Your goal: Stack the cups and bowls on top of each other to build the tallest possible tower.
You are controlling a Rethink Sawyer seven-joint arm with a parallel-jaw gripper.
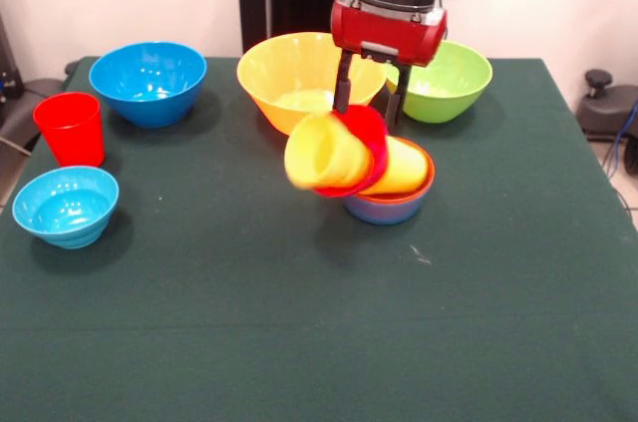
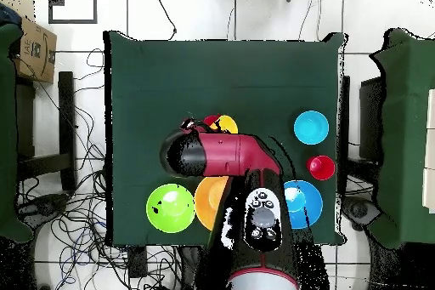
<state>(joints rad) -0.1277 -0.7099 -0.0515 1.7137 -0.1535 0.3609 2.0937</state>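
My gripper [image 1: 366,118] hangs over the table's middle, open at the upper rim of a crimson bowl [image 1: 361,148] that tilts steeply. A yellow cup [image 1: 324,151] sits in that bowl, mouth towards the camera, and looks blurred. Just behind and below it, a second yellow cup [image 1: 407,169] lies on its side in the tower [image 1: 391,205], an orange-red bowl nested in a blue one. From overhead the arm [image 2: 223,155] covers the gripper, and only the yellow cup [image 2: 226,123] and a crimson edge [image 2: 211,121] show.
Behind the gripper stand a large yellow-orange bowl [image 1: 294,73] and a lime green bowl [image 1: 451,81]. At the left are a blue bowl [image 1: 148,81], a red cup [image 1: 70,128] and a small light-blue bowl [image 1: 65,205].
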